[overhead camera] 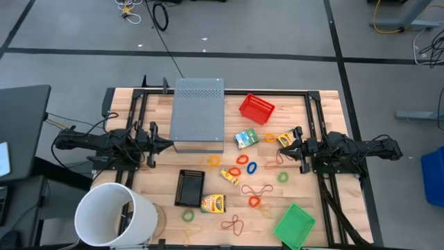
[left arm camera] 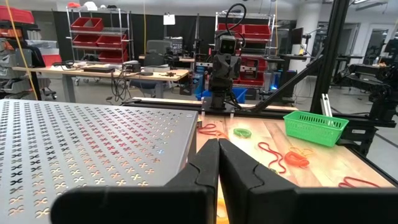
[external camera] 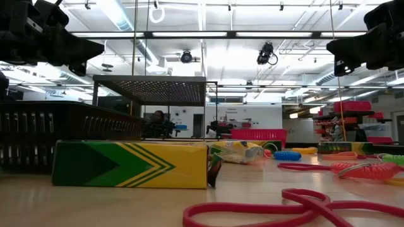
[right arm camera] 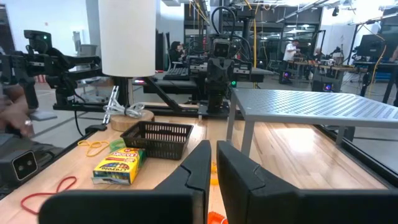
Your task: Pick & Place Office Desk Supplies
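Small yellow-and-green crayon boxes lie flat on the wooden table: one (overhead camera: 213, 203) near the front, one (overhead camera: 229, 176) mid-table, one (overhead camera: 246, 139) by the grey stand, one (overhead camera: 285, 139) just under my right fingertips. Rubber-band loops in red (overhead camera: 257, 189), blue (overhead camera: 252, 167), orange (overhead camera: 214, 160) and green (overhead camera: 282, 177) lie scattered between them. My left gripper (overhead camera: 168, 144) hangs level at the table's left, shut and empty, beside the stand (left arm camera: 93, 149). My right gripper (overhead camera: 286, 146) hangs level at the table's right, shut with nothing between its fingers (right arm camera: 212, 146).
A grey perforated metal stand (overhead camera: 198, 114) takes up the far middle. A red basket (overhead camera: 257, 107) sits far right, a green basket (overhead camera: 293, 226) near right, a black mesh basket (overhead camera: 189, 187) near middle. A large white bucket (overhead camera: 114, 215) stands at the near left corner.
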Controlling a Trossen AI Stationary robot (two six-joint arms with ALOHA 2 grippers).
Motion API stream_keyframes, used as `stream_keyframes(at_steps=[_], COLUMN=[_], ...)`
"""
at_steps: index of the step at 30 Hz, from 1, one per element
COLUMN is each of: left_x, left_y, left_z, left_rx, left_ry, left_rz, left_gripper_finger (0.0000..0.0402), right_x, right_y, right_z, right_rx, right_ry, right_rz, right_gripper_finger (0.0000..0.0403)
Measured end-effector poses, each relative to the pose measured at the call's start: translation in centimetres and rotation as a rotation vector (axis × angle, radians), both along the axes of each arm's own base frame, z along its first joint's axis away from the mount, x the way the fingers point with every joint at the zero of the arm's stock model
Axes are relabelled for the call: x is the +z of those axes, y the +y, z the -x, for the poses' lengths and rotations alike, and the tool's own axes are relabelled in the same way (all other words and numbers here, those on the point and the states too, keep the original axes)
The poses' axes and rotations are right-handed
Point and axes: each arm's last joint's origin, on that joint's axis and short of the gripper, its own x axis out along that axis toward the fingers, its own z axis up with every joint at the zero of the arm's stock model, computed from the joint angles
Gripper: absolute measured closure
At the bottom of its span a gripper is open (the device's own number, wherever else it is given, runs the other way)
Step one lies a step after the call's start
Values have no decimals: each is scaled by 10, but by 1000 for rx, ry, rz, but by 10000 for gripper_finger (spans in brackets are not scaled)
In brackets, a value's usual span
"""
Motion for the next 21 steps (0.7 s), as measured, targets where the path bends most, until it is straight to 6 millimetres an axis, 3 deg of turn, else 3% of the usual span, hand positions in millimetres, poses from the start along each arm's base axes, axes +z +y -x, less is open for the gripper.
stream_keyframes(at_steps=[21], left_x=[0], left_y=[0], left_z=[0], left_rx=[0], left_ry=[-3], left_rz=[10], left_gripper_finger=[387], right_x=[0], right_y=[0], right_z=[0], right_rx=[-1], right_ry=[-2], right_rz=[17], right_gripper_finger=[368])
